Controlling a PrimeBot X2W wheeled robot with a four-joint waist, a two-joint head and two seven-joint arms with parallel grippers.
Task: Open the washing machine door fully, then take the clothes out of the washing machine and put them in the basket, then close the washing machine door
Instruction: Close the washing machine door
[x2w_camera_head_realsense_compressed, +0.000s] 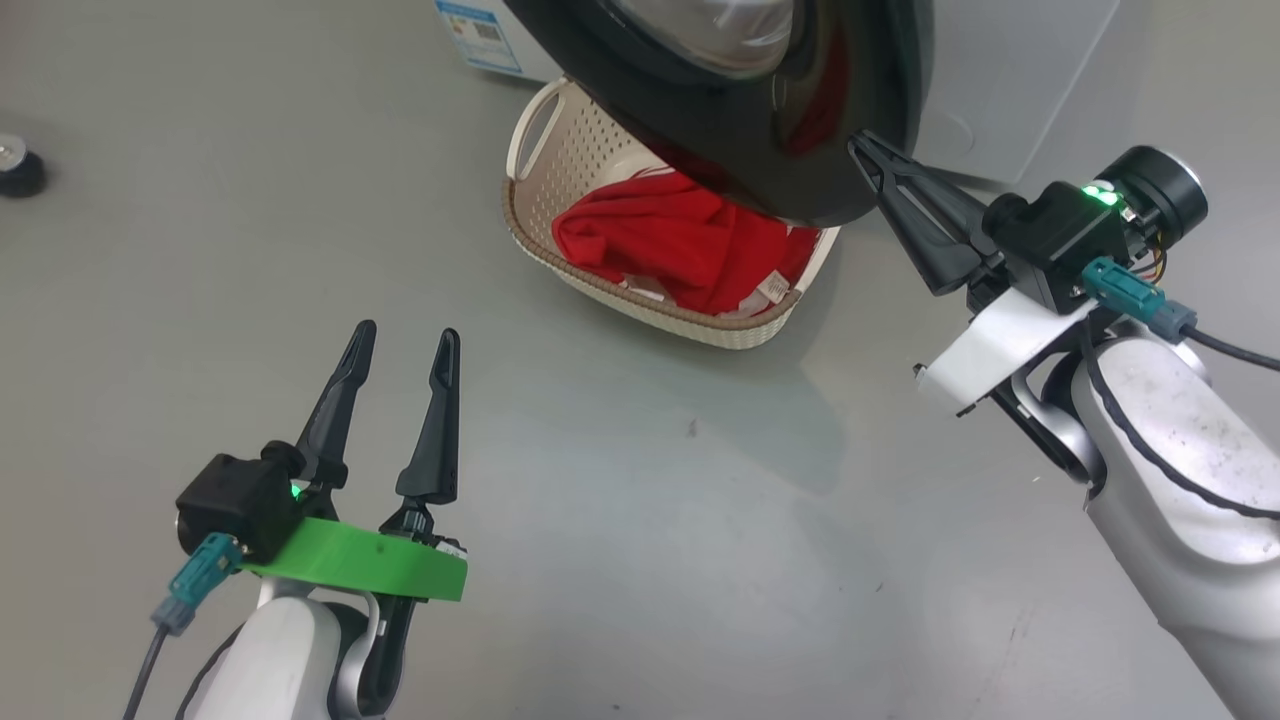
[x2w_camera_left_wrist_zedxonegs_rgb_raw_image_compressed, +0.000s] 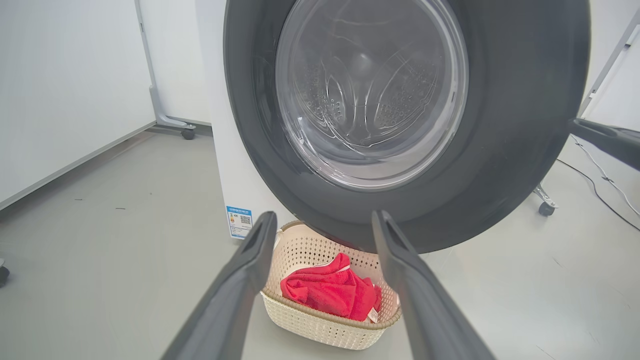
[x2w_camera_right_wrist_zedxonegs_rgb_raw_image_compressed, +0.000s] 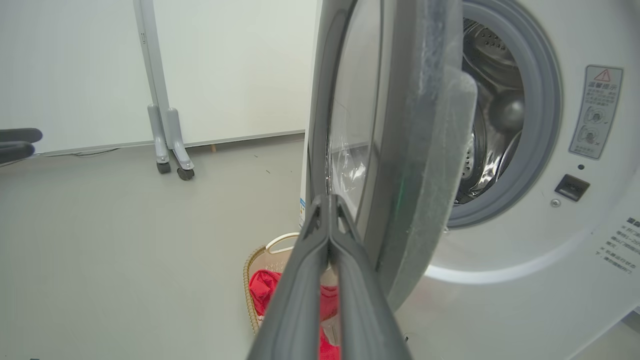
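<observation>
The washing machine door (x2w_camera_head_realsense_compressed: 760, 150) stands partly open above the basket (x2w_camera_head_realsense_compressed: 600, 290), its black ring and clear glass facing me (x2w_camera_left_wrist_zedxonegs_rgb_raw_image_compressed: 500, 150). Edge-on in the right wrist view, the door (x2w_camera_right_wrist_zedxonegs_rgb_raw_image_compressed: 400, 150) leaves the steel drum (x2w_camera_right_wrist_zedxonegs_rgb_raw_image_compressed: 490, 110) of the white washing machine (x2w_camera_right_wrist_zedxonegs_rgb_raw_image_compressed: 550, 240) showing. Red clothes (x2w_camera_head_realsense_compressed: 660, 240) lie in the cream basket (x2w_camera_left_wrist_zedxonegs_rgb_raw_image_compressed: 320, 325). My right gripper (x2w_camera_head_realsense_compressed: 860, 140) is shut and empty, with its tips (x2w_camera_right_wrist_zedxonegs_rgb_raw_image_compressed: 327, 200) against the outer side of the door's free edge. My left gripper (x2w_camera_head_realsense_compressed: 405, 345) hangs open and empty over the floor, pointing at the basket (x2w_camera_left_wrist_zedxonegs_rgb_raw_image_compressed: 322, 220).
Wheeled feet of white partition panels stand behind at the left (x2w_camera_right_wrist_zedxonegs_rgb_raw_image_compressed: 170, 150) and right (x2w_camera_left_wrist_zedxonegs_rgb_raw_image_compressed: 545, 205). A dark round object (x2w_camera_head_realsense_compressed: 20, 170) sits on the grey floor at far left. A cable (x2w_camera_left_wrist_zedxonegs_rgb_raw_image_compressed: 595, 185) runs along the floor at the right.
</observation>
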